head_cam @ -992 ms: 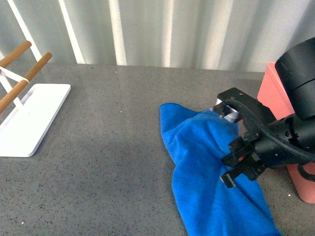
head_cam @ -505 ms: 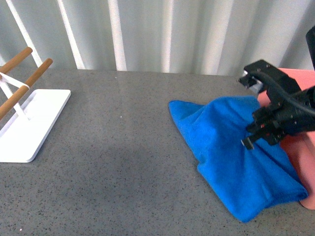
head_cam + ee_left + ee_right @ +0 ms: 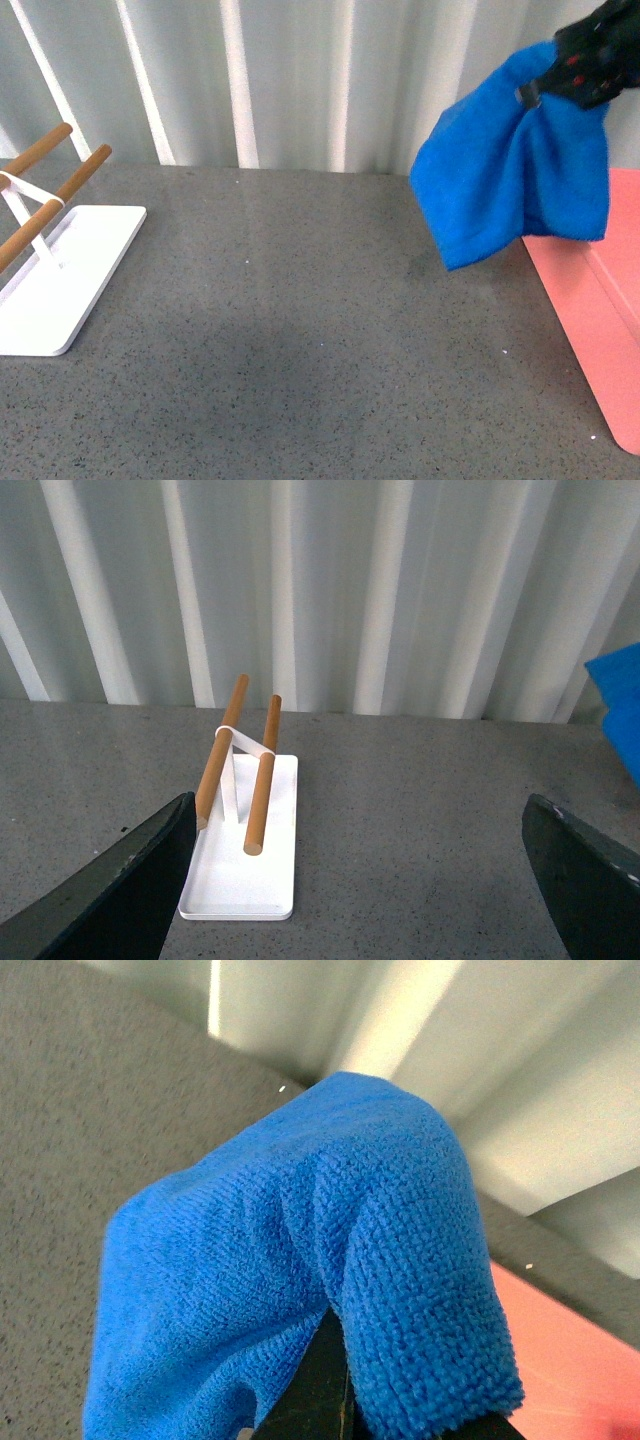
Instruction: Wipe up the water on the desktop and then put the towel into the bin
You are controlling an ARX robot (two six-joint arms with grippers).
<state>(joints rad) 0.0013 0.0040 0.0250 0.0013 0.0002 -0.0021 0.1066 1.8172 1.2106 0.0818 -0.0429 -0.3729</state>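
Observation:
My right gripper (image 3: 560, 75) is shut on the bright blue towel (image 3: 510, 160) and holds it high in the air at the right, off the dark grey speckled desktop (image 3: 300, 300). The towel hangs folded, its lower edge beside the far-left corner of the salmon-pink bin (image 3: 590, 320). In the right wrist view the towel (image 3: 300, 1250) drapes over the shut jaws, with the bin (image 3: 570, 1350) beyond it. My left gripper (image 3: 370, 880) is open and empty above the desktop (image 3: 420, 820); a corner of the towel (image 3: 620, 700) shows there.
A white rack base with two wooden bars (image 3: 50, 250) stands at the left edge; it also shows in the left wrist view (image 3: 245, 830). A white corrugated wall (image 3: 300, 70) closes the back of the desktop.
My right gripper has lifted the towel off the desktop and carried it up and to the right, towards the bin. The towel now hangs clear of the surface.

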